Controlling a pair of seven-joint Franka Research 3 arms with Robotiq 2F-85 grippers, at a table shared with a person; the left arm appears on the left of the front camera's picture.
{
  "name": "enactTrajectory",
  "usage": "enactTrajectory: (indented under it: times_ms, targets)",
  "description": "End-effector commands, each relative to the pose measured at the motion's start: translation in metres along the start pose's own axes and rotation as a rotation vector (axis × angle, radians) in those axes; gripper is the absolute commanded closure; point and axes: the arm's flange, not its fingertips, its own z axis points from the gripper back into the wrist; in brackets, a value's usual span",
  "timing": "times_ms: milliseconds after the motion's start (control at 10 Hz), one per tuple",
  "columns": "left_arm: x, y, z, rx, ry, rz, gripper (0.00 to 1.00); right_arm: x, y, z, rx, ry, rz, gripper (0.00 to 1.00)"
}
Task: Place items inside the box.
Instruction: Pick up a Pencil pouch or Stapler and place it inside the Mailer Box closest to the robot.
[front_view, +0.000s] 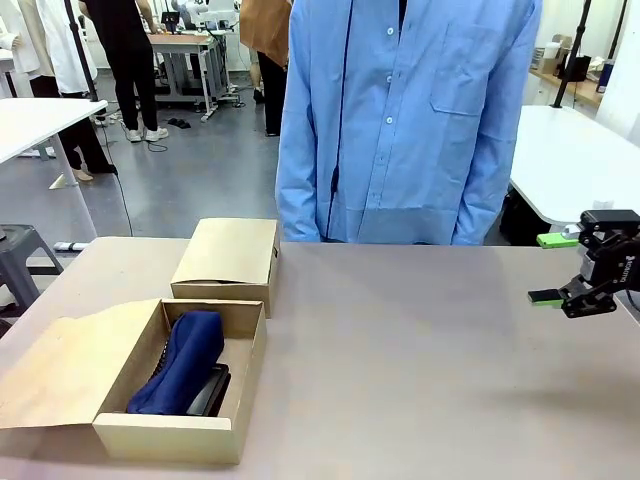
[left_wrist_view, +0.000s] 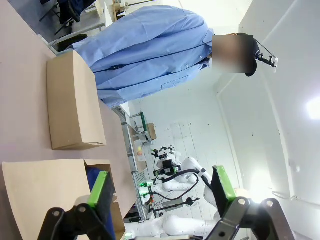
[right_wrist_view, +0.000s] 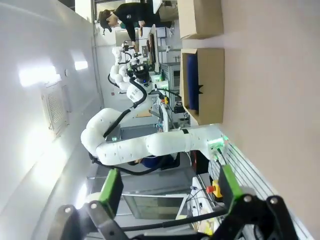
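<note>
One navy blue fabric pouch (front_view: 180, 362) lies inside one open box (front_view: 240, 385).

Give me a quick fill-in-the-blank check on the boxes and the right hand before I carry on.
1. The navy pouch lies inside the ____ cardboard box.
2. The closed box sits on the ____ side of it, toward the person.
3. The right hand holds ____.
4. Its fingers stand ____.

Missing words: open; far; nothing; open
</note>
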Motion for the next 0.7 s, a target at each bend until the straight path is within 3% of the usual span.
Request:
enactTrajectory:
  times_ms: [0,100,200,300,400,500,600]
  targets:
    - [0.000,0.000,0.000,0.000,0.000,0.000,0.00,0.000,0.000,0.000,0.000,0.000,0.000,0.00]
    - [0.003,0.003,0.001,0.056,-0.029,-0.017,0.00,-0.013,0.008,0.002,0.000,-0.022,-0.004,0.00]
    - [0.000,0.000,0.000,0.000,0.000,0.000,0.00,-0.037,0.028,0.010,0.006,-0.043,0.016,0.00]
    - [0.000,0.000,0.000,0.000,0.000,0.000,0.00,0.000,0.001,0.001,0.000,-0.002,0.002,0.00]
    - [0.001,0.002,0.002,0.020,-0.011,0.001,0.00,-0.020,0.015,0.009,-0.076,-0.079,0.059,0.00]
    - [-0.014,-0.023,0.013,-0.104,-0.026,-0.029,0.00,-0.033,0.028,0.010,-0.066,-0.090,0.146,0.00]
    - [-0.024,-0.036,0.018,-0.161,-0.013,-0.054,0.00,-0.021,0.023,0.006,-0.050,-0.061,0.117,0.00]
